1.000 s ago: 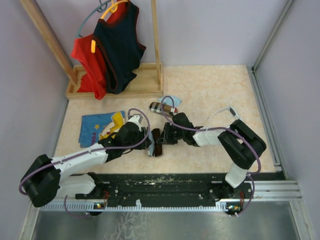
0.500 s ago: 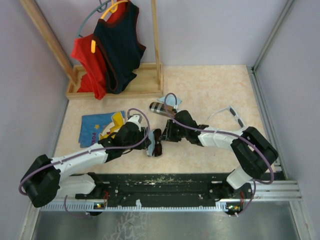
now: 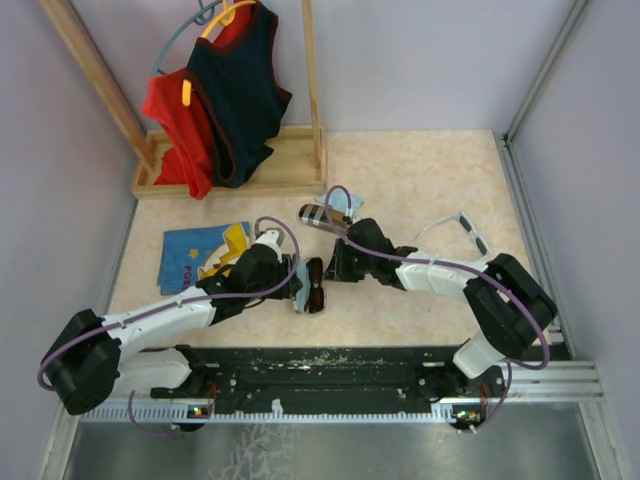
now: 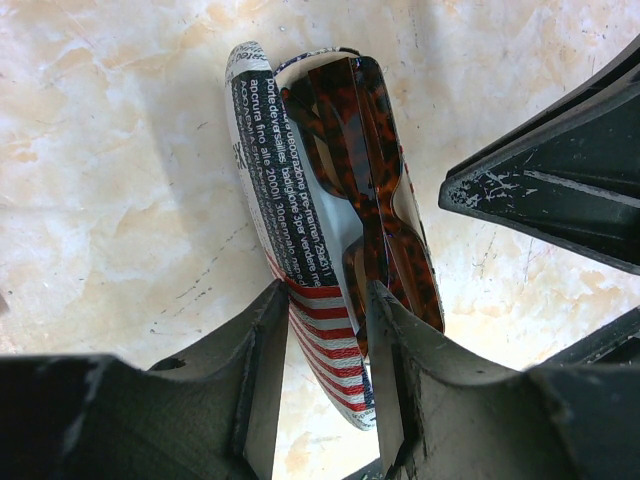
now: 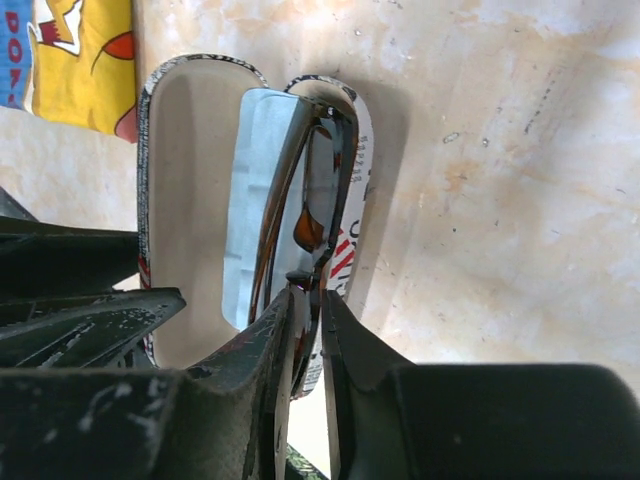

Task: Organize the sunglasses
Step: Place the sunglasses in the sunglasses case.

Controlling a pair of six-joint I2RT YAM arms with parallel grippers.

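Observation:
The brown sunglasses (image 5: 310, 180) stand on edge in the open flag-print case (image 5: 185, 150), against a light-blue cloth (image 5: 255, 200) lying in it. My right gripper (image 5: 308, 295) is nearly shut beside their frame, not holding it. My left gripper (image 4: 325, 300) is shut on the striped lid of the case (image 4: 270, 180), with the tortoise frame (image 4: 365, 150) just beyond its right finger. From above, both grippers meet at the case (image 3: 312, 290): left gripper (image 3: 295, 283), right gripper (image 3: 333, 268). The white-grey sunglasses (image 3: 462, 230) lie unfolded on the table at the right.
A plaid case (image 3: 325, 217) and a light-blue cloth (image 3: 342, 203) lie just behind the grippers. A blue and yellow cloth (image 3: 200, 252) lies to the left. A wooden clothes rack (image 3: 240, 170) with hanging tops stands at the back left. Metal rails edge the table's right side (image 3: 525, 220).
The right arm's elbow has swung out to the right and dropped lower, while its gripper has stayed at the case. The left arm has not moved.

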